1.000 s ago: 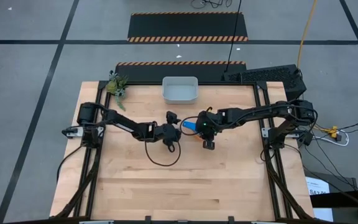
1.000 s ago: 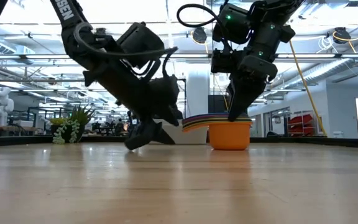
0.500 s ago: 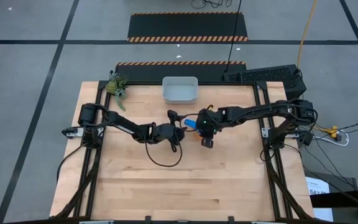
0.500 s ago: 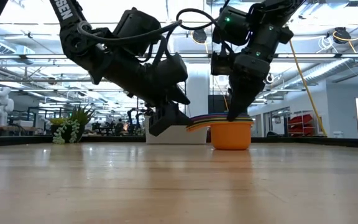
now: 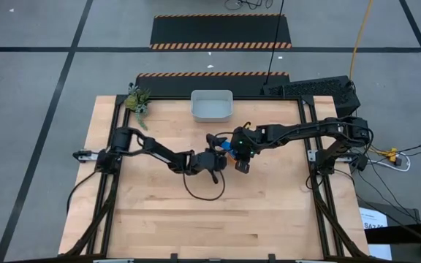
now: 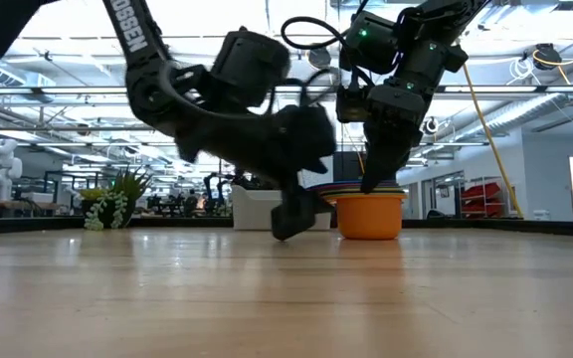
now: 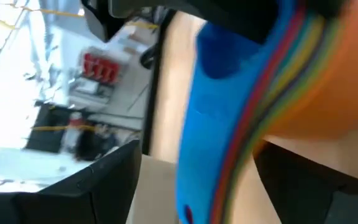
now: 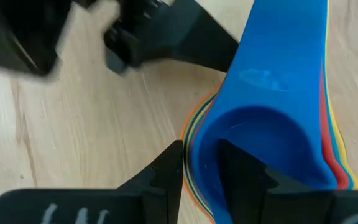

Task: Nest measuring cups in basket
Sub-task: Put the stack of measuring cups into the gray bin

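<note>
Stack: the measuring cups (image 6: 370,212) sit nested, blue on top and orange outermost, on the table (image 5: 269,219), well short of the basket (image 5: 211,106).
My right claw (image 8: 201,163): pinching the stack's rim, one finger inside the blue cup.
My left claw (image 5: 212,158): has swung in beside the handles (image 7: 229,137), fingers spread, holding nothing.
Meaning: nesting looks finished; the stack isn't in the basket yet.

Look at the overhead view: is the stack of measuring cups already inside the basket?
No, the measuring cups sit on the table, apart from the basket.
</note>
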`<state>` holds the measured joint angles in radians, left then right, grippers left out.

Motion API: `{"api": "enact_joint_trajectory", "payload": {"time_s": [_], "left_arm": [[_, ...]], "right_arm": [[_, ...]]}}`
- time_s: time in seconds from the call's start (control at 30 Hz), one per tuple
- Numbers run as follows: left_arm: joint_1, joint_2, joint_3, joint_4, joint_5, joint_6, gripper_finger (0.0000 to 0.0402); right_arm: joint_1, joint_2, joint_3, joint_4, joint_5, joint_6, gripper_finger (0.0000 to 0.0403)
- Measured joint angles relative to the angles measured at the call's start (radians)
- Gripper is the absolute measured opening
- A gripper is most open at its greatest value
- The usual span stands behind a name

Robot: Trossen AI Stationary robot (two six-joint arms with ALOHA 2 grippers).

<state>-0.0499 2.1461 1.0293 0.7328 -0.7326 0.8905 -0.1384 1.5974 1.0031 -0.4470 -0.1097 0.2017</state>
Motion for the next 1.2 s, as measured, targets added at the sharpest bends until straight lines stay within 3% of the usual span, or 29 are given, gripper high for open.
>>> {"api": "enact_joint_trajectory", "payload": {"time_s": [0.13,0.4,0.5,0.83,1.07,1.2], "left_arm": [[-0.001,0.034,0.051,-0.007,-0.054,0.043,0.0310],[0.004,0.037,0.061,-0.021,-0.064,0.175,0.0303],[0.004,0.037,0.061,-0.023,-0.064,0.188,0.0269],[0.008,0.036,0.061,-0.063,-0.032,0.198,0.0099],[0.010,0.036,0.061,-0.083,-0.028,0.197,0.0086],[0.011,0.036,0.060,-0.084,-0.024,0.191,0.0086]], "right_arm": [[0.000,0.000,0.000,0.001,0.000,0.000,0.0090],[0.000,0.000,0.000,-0.001,0.000,-0.003,0.0090],[0.000,0.000,0.000,-0.002,0.000,-0.006,0.0090],[0.000,-0.003,0.001,0.004,-0.016,-0.020,0.0090],[0.001,-0.038,-0.001,0.001,0.005,-0.023,0.0094],[0.001,-0.105,-0.004,-0.026,0.015,-0.033,0.0116]]}}
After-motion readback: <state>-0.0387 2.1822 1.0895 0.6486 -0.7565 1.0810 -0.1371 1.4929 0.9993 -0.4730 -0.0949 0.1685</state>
